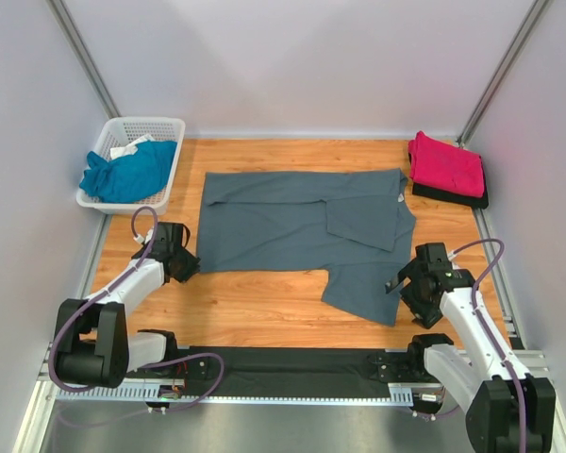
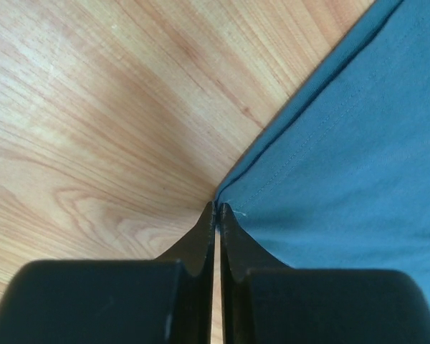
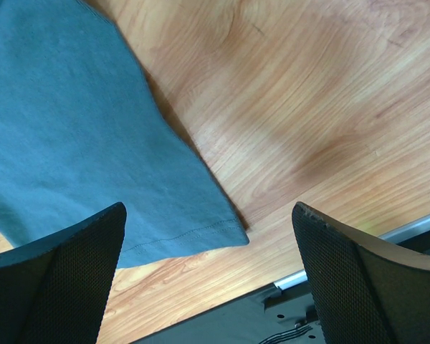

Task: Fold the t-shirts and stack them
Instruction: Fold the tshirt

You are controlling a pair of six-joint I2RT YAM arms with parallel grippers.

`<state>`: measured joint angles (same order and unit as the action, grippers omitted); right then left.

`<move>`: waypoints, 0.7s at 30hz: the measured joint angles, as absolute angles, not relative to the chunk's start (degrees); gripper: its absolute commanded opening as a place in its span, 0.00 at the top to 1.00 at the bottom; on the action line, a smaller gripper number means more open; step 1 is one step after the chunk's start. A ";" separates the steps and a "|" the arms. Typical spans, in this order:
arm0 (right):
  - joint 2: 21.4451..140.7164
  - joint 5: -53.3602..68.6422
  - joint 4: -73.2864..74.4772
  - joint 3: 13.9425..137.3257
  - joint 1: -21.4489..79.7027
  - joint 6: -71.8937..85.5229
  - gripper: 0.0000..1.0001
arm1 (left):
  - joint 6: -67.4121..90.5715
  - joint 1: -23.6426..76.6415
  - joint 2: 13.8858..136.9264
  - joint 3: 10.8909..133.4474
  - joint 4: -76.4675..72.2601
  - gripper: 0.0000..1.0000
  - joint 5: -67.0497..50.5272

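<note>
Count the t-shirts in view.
4: slate-grey tee spread mid-table; teal tee bunched in the white basket; pink tee folded far right, atop a folded black one. White cloth under the teal may be another.

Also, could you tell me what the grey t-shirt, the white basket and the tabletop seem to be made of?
The grey t-shirt seems a matte knit, probably cotton; its hem is stitched. The white basket seems moulded plastic, given its lattice walls. The tabletop is wood or wood-look laminate, smooth, with visible grain.

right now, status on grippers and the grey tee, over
Left gripper shut on hem corner of slate-grey t-shirt. Right gripper open over its sleeve hem. Shirt flat, one sleeve folded in. Nothing lying on it.
</note>
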<state>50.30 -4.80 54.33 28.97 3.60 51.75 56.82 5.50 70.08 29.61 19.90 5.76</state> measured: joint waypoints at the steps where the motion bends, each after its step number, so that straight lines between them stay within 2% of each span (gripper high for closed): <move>1: 50.46 -4.54 54.39 28.93 3.60 51.72 0.00 | 56.88 5.50 70.17 29.61 19.90 1.00 5.91; 11: 53.10 -0.71 55.46 27.38 3.60 51.66 0.00 | 57.01 5.50 70.19 29.61 19.97 1.00 6.66; 18: 53.54 4.62 54.96 25.19 3.60 51.83 0.16 | 57.14 5.50 70.19 29.63 19.94 1.00 6.76; 21: 53.15 5.80 54.72 24.82 3.60 51.88 0.19 | 57.14 5.50 70.19 29.63 19.94 1.00 6.83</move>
